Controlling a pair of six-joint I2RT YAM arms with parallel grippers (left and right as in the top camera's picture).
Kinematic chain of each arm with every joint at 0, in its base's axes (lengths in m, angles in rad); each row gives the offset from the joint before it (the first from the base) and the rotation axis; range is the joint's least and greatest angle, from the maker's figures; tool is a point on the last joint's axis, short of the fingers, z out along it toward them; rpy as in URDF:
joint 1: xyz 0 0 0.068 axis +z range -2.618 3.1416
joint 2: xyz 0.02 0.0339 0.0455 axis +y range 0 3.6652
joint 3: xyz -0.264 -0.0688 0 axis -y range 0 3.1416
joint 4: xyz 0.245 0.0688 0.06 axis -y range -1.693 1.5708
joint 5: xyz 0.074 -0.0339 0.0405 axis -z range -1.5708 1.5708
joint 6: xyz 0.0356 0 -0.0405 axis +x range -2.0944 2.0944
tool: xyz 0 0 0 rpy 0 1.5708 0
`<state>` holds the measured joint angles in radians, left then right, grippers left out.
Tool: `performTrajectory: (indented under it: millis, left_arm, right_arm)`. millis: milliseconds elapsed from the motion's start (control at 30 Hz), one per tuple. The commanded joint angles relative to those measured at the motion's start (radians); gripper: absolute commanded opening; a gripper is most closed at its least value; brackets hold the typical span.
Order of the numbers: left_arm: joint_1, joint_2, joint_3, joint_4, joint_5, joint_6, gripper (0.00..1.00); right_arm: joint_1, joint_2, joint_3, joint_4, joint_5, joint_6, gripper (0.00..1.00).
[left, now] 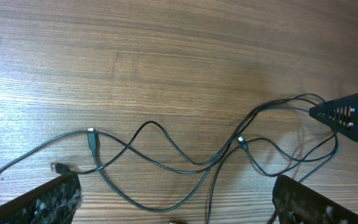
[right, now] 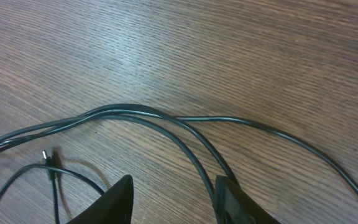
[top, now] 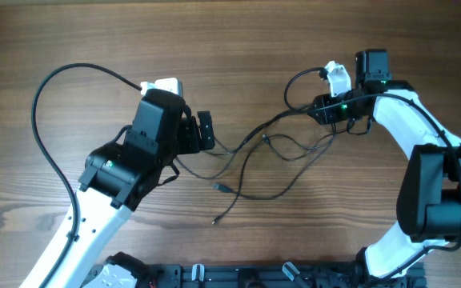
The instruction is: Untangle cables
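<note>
Cables (top: 256,136) sprawl crossed on the table (top: 70,32) between both arms.
Overhead: left gripper (top: 205,130) sits beside the tangle. Left wrist: jaws wide, empty. Right wrist: right gripper (right: 174,183) part-open, gripping nothing, one strand beside a finger; closing here risks pinching two strands together, tightening crossings.

Overhead, the cables (top: 264,138) run under the left tool (top: 198,132) (their far ends hidden there).
</note>
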<state>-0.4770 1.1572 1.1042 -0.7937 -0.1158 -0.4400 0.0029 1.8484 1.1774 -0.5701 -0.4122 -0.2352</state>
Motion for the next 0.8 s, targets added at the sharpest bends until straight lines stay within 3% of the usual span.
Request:
performTrajectory:
  millis: [0, 233, 300, 500, 600, 733, 767]
  left_arm:
    - [-0.003, -0.013, 0.006, -0.001, -0.016, -0.006, 1.0]
    - [-0.003, -0.013, 0.006, -0.001, -0.016, -0.006, 1.0]
    - [-0.003, -0.013, 0.006, -0.001, -0.016, -0.006, 1.0]
    - [-0.003, -0.013, 0.006, -0.001, -0.016, -0.006, 1.0]
    - [-0.003, -0.013, 0.006, -0.001, -0.016, -0.006, 1.0]
    - [-0.003, -0.013, 0.006, -0.001, -0.016, -0.006, 1.0]
    - [-0.003, -0.013, 0.006, -0.001, -0.016, -0.006, 1.0]
  right_arm:
    - [-0.003, 0.027, -0.002, 0.004, -0.026, -0.024, 0.46]
    - [-0.003, 0.027, -0.002, 0.039, 0.1, -0.016, 0.67]
    - [-0.003, 0.027, -0.002, 0.043, 0.103, -0.016, 0.68]
    - [-0.003, 0.046, -0.002, 0.038, 0.102, -0.016, 0.65]
    - [-0.003, 0.074, -0.002, 0.035, 0.092, -0.01, 0.55]
    - [-0.003, 0.077, -0.002, 0.041, 0.042, 0.0, 0.52]
    - [-0.003, 0.077, -0.002, 0.041, 0.042, 0.0, 0.46]
